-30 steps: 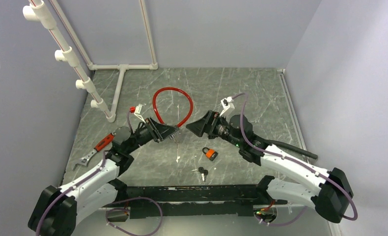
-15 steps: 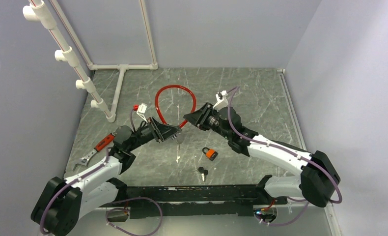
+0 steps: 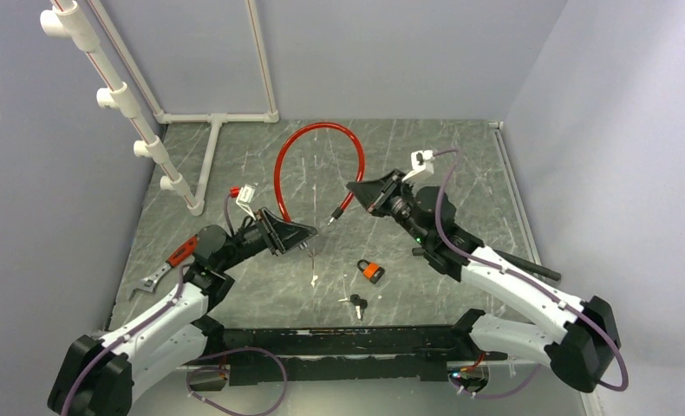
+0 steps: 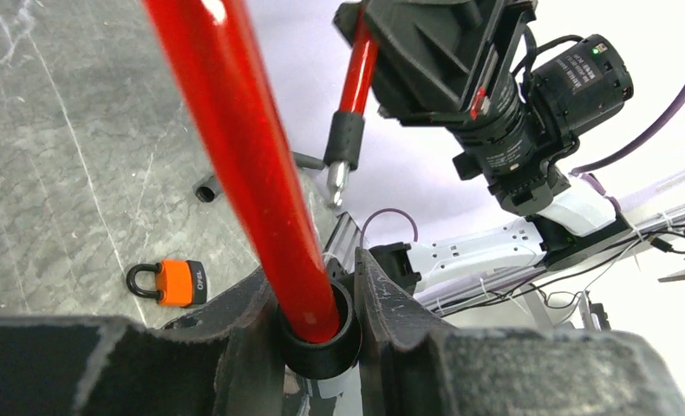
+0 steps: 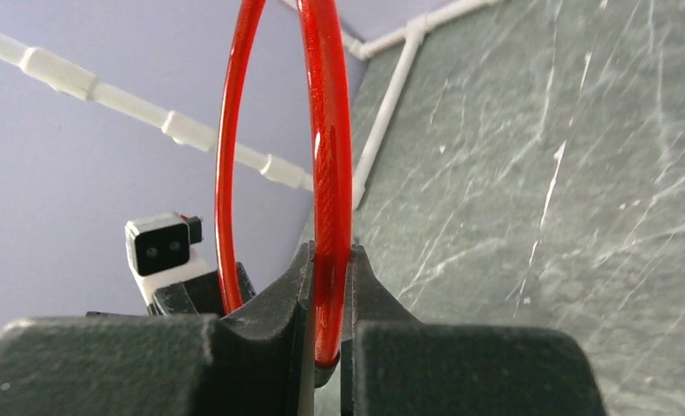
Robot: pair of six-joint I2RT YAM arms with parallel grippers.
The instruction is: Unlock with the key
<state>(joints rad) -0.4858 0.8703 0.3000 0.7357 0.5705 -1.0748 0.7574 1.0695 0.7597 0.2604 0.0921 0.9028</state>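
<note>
The left end effector (image 3: 300,236) is closed narrowly on the black collar (image 4: 319,342) at one end of the red cable (image 3: 317,127), which rises out from between its fingers. The cable arcs up and over to the right end effector (image 3: 356,189), whose fingers pinch it tightly just above its free end. That free end, a black sleeve with a metal pin (image 4: 337,178), hangs below the right end effector, between the two end effectors and touching neither the collar nor the table (image 3: 460,165). The orange padlock (image 3: 371,269) lies on the table below and nearer the bases than the right end effector, shackle closed. The key (image 3: 357,302) lies just beyond the padlock, closer to the bases, well apart from both end effectors.
</note>
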